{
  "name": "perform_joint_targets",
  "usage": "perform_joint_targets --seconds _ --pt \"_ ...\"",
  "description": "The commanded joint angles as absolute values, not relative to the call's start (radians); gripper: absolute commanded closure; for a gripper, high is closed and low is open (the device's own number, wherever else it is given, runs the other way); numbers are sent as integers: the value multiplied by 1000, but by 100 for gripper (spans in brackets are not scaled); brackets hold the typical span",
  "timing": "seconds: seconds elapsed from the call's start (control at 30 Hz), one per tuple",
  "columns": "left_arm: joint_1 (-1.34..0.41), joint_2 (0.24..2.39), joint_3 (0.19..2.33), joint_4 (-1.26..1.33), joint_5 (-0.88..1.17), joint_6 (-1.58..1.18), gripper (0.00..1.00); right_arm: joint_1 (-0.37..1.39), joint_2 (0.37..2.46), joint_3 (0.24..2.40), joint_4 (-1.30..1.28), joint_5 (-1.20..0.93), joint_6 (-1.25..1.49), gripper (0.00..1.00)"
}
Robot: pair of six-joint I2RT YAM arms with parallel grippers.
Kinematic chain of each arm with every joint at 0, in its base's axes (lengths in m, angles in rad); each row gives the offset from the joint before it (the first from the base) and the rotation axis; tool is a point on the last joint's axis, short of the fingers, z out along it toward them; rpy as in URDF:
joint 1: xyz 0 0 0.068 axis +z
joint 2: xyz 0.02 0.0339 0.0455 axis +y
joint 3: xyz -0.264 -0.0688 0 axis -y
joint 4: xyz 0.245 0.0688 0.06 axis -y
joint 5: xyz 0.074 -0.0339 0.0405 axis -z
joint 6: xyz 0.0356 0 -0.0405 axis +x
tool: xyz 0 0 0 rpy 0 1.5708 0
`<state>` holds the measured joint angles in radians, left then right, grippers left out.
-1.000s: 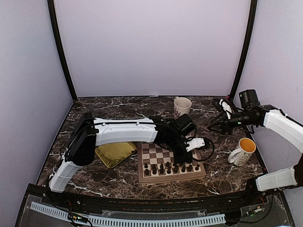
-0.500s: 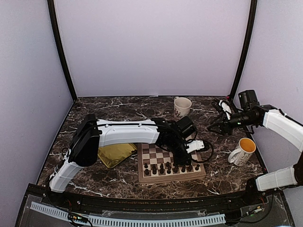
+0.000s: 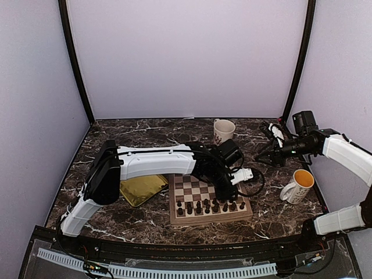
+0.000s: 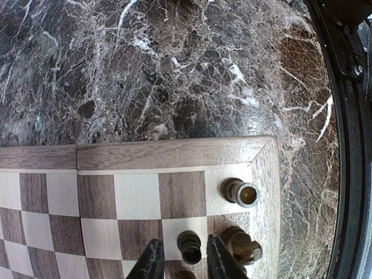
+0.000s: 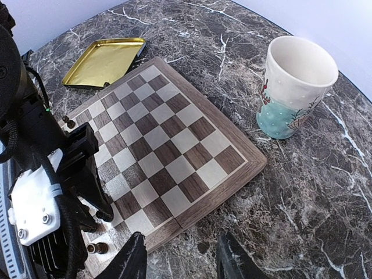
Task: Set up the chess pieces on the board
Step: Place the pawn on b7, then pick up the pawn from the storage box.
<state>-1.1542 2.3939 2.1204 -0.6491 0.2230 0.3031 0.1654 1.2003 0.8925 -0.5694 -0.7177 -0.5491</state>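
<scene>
- So, left jaws: down low over the right side of the board [image 3: 192, 187], parted slightly, straddling one chess piece [image 4: 189, 247]. A thin gap shows on each side, so not gripping it.
- Two more pieces just beside it, one [image 4: 239, 193] on the corner square, one [image 4: 241, 245] next to the rim.
- Right jaws: released, nothing between them, held up above the desk [image 3: 145, 136] to the right of the board.
- The chess pieces [image 3: 209, 205]: dark, upright, in rows on the board's near squares.
- Board lies mid-desk, gold tray [image 3: 139, 189] just off its left edge.
- White mug [image 3: 224, 131] behind the board, yellow-lined mug [image 3: 299, 186] well off to the right.
</scene>
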Motion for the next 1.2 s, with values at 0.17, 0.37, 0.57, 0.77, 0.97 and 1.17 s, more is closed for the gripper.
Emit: perform_joint_targets --seconds 0.17,0.37,0.57,0.77,0.97,1.17 --pt "-1157 2299 2141 -749 52 317 72 164 1208 894 -568 -735 -559 58" --pt "-1136 2098 1919 -669 0 253 73 164 1211 895 -568 -734 -559 58" --pt "-1044 1826 1599 -553 -45 104 73 165 1221 895 -568 -731 -561 59" --pt "-901 1658 1348 -524 -64 -84 73 165 1237 899 -571 -725 -565 59" --pt "-804 1693 1281 -633 -20 -160 76 165 1239 899 -571 -721 -565 59" --pt "-766 1771 1266 -643 72 -165 78 164 1234 896 -571 -712 -567 59"
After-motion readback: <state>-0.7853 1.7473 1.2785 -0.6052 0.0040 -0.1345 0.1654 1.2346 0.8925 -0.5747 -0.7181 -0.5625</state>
